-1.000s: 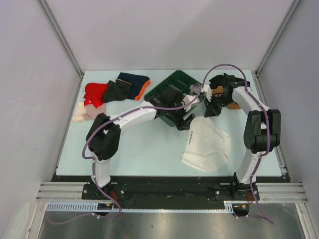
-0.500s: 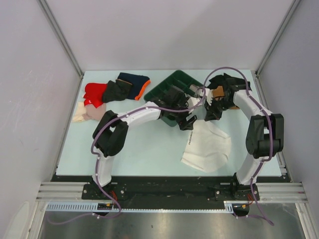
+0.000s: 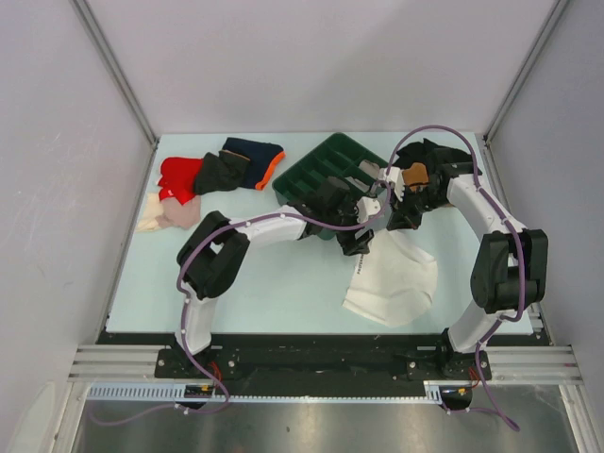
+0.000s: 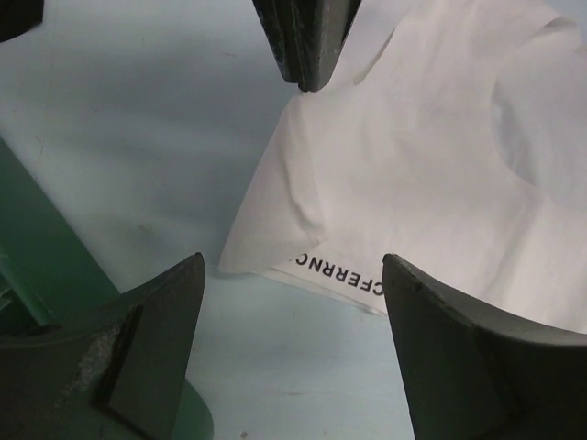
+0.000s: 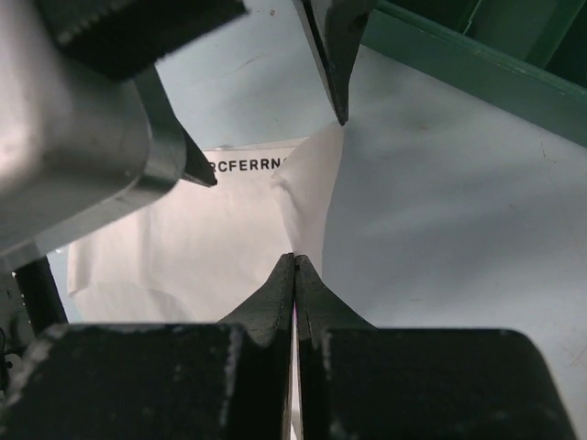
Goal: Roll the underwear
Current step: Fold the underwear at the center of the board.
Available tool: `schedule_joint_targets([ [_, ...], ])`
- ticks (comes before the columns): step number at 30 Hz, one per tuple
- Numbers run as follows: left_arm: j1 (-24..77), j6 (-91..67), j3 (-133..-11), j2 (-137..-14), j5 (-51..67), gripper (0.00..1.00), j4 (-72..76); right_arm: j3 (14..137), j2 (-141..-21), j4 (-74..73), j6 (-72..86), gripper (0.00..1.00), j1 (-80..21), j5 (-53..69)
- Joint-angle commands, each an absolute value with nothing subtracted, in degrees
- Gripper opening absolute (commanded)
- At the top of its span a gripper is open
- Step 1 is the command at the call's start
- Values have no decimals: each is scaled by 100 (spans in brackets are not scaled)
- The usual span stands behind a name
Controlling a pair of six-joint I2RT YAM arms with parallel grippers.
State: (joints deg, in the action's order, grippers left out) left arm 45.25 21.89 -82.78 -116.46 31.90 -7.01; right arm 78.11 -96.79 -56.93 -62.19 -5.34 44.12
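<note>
The white underwear [image 3: 393,279] lies flat on the table at the right, with black lettering on its waistband. In the left wrist view the underwear [image 4: 431,156] fills the upper right. My left gripper [image 3: 361,238] is open and low over its far left corner; its fingertips [image 4: 183,284] straddle the lettered edge in the left wrist view [image 4: 293,270]. My right gripper [image 3: 396,220] is shut on a raised fold of the cloth at the far edge [image 5: 294,261]. The fold [image 5: 307,192] rises from the underwear up into the shut jaws.
A green tray [image 3: 321,162] stands just behind the left gripper; its rim shows in the right wrist view [image 5: 477,60]. A tan-brown garment [image 3: 414,174] lies by the right arm. Red [image 3: 177,176], black [image 3: 219,174], navy-orange [image 3: 257,156] and pale pink-beige [image 3: 166,215] clothes lie at the back left.
My left gripper has moved slightly right and nearer, staying by the underwear's far left corner. My right gripper stayed at the underwear's far edge, shifting slightly.
</note>
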Motion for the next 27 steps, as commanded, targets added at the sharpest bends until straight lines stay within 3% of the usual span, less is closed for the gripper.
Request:
schedule_joint_targets([
  [1,4711,1899,-8008,-11312,2823,80,226,7796,-9457,-5809,-6267,0,-554,4641],
  [12,5282,854,-7146,-11110,590,74,1766,7796,-9475,-5810,-6117,0,-554,4711],
  [16,5449,668,-6970,-11083,10,67,2065,7805,-9483,-5801,-6108,0,-545,4737],
  [18,5528,581,-6987,-11109,-516,59,2092,7796,-9501,-5792,-6100,0,-545,4763],
  [27,5599,220,-7058,-11162,-519,59,1934,7805,-9519,-5801,-6082,0,-519,4764],
])
